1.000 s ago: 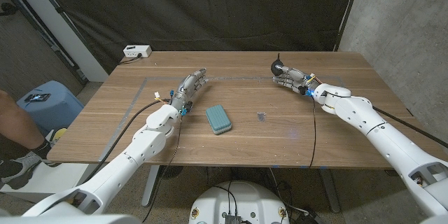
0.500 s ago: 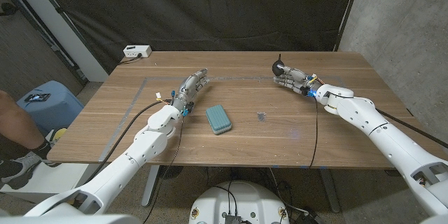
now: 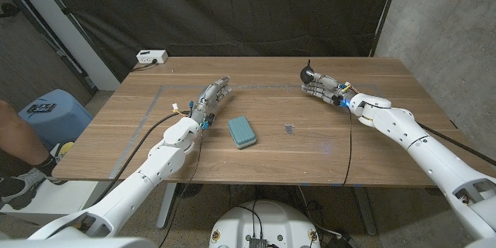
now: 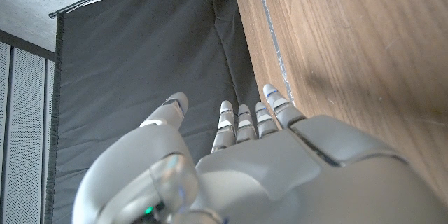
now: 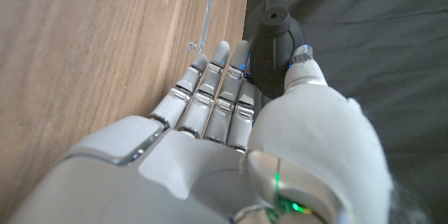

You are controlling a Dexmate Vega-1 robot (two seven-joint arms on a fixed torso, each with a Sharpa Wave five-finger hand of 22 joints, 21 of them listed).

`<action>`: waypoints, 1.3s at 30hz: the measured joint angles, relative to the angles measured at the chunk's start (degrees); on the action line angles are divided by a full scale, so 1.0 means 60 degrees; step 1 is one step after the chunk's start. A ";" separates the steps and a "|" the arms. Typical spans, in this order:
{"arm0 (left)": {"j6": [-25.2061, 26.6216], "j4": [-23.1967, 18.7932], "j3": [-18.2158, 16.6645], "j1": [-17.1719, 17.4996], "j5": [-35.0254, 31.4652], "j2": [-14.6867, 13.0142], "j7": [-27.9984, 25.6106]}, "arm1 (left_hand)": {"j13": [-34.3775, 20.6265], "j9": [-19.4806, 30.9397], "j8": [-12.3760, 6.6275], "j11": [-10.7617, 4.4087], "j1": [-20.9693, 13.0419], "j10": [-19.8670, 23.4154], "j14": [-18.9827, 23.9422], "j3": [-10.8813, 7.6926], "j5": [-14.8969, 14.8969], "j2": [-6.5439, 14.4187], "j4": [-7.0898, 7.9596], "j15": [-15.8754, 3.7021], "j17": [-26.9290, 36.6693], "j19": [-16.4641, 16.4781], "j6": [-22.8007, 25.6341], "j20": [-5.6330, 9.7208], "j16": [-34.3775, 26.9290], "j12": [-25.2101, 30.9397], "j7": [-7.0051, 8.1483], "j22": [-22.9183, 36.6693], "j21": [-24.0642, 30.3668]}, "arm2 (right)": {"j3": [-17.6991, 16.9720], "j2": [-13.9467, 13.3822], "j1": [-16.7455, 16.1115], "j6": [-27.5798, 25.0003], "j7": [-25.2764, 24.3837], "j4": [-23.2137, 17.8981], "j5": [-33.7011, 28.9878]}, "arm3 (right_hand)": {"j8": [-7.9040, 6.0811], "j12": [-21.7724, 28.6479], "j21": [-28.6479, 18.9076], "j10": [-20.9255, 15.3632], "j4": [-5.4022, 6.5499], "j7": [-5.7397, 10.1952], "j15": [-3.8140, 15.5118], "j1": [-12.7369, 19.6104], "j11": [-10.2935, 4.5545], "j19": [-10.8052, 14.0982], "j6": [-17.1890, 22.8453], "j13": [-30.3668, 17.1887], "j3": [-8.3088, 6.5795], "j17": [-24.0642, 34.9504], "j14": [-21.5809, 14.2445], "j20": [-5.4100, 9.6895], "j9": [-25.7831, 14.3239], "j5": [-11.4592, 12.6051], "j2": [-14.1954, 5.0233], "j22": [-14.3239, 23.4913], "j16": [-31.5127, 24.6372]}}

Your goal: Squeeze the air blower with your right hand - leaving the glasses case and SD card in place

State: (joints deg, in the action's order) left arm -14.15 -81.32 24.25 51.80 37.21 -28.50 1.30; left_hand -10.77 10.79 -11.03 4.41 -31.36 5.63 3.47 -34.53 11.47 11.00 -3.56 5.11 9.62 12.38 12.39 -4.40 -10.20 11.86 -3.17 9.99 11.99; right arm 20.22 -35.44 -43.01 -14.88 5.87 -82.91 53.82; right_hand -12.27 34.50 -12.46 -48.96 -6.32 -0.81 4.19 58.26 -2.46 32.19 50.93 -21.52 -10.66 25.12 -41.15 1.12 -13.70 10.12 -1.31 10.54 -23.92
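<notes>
Black air blower [image 5: 271, 54] pinched in right hand [image 3: 321, 87] fingers, left hand [image 3: 211, 98] fingers straight, holding nothing.

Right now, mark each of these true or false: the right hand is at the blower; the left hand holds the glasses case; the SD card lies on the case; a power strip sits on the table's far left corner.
1. The right hand is at the air blower, fingers beside it: true.
2. The left hand holds the glasses case: false, it holds nothing.
3. The SD card lies on the case: false, it lies apart on the table.
4. A power strip sits there: true.
</notes>
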 measured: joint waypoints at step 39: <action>-0.0150 0.0043 -0.0117 0.0094 0.0171 -0.0152 0.0354 | 0.0000 0.0000 0.0000 -0.0055 -0.0078 0.0052 0.0000 0.0000 0.0000 0.0002 0.0000 0.0000 0.0000 -0.0001 0.0148 -0.0072 0.0000 0.0000 0.0045 0.0000 0.0000 | 0.0014 0.0025 -0.0028 -0.0126 0.0424 -0.0057 0.0321 | 0.0170 -0.0291 0.0082 0.0622 -0.0052 -0.0222 -0.0088 -0.0250 0.0383 -0.0308 -0.0563 0.0105 0.0211 -0.0002 0.0493 -0.0307 0.0024 0.0049 -0.0001 -0.0001 0.0143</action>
State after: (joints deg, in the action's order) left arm -15.05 -81.06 23.55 52.36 38.24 -29.42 3.42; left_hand -10.77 10.79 -11.03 4.08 -31.83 5.94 3.48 -34.53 11.47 11.01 -3.56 5.11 9.62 12.38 13.27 -4.83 -10.20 11.86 -2.90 9.99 11.99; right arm 20.30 -35.30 -43.18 -15.64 8.42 -83.25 55.75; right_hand -11.25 32.76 -11.97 -45.23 -6.63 -2.14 3.66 56.76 -0.17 30.34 47.55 -20.88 -9.39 25.10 -38.19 -0.72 -13.55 10.42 -1.31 10.53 -23.07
